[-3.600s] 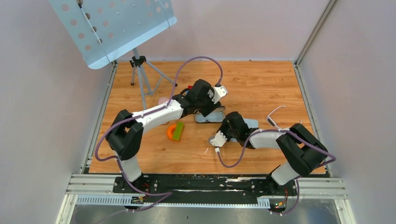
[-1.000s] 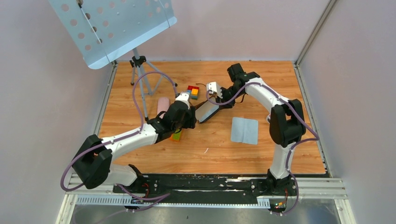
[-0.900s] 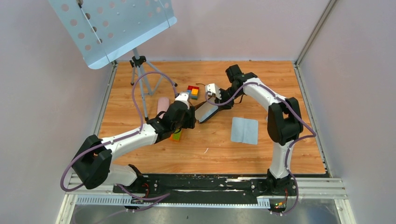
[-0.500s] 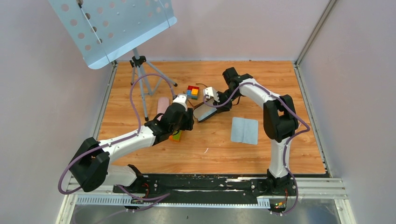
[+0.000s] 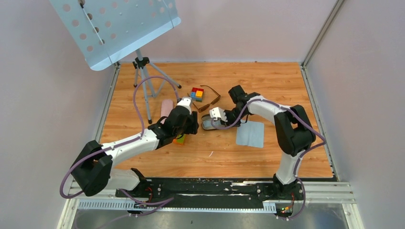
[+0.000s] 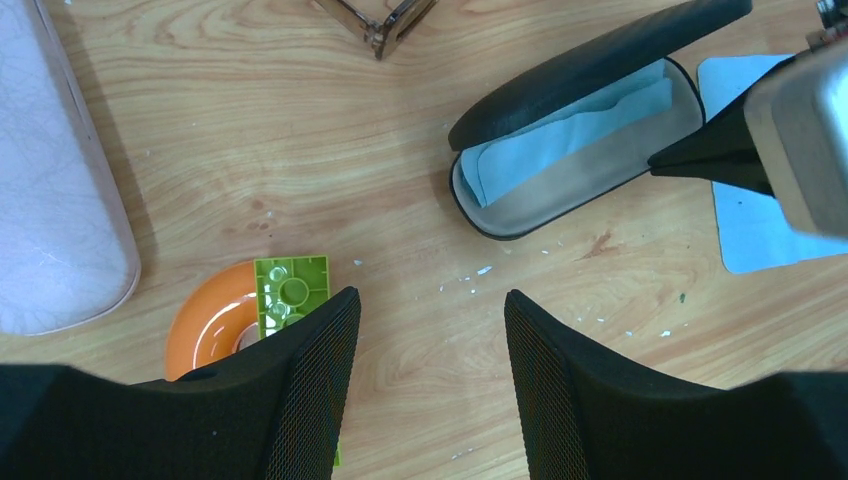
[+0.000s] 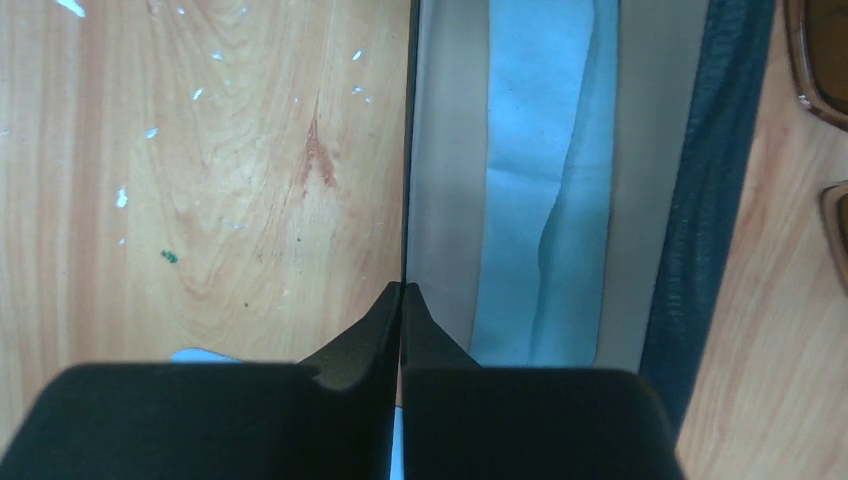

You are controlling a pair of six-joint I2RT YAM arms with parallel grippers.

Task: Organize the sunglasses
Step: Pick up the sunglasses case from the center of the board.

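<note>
The sunglasses are lying unfolded on the desk, at 12 o'clock from the open black case. The right gripper is resting its closed jaws at the case's rim. The left gripper, at 9 o'clock from the case, is hovering with jaws apart, holding nothing

We had our left arm stretched forward and rightward, low, its wrist tipped downward, the left fingers standing well apart. Our right arm bent sharply at the elbow and reached back leftward, the right fingers pressed tight together.
</note>
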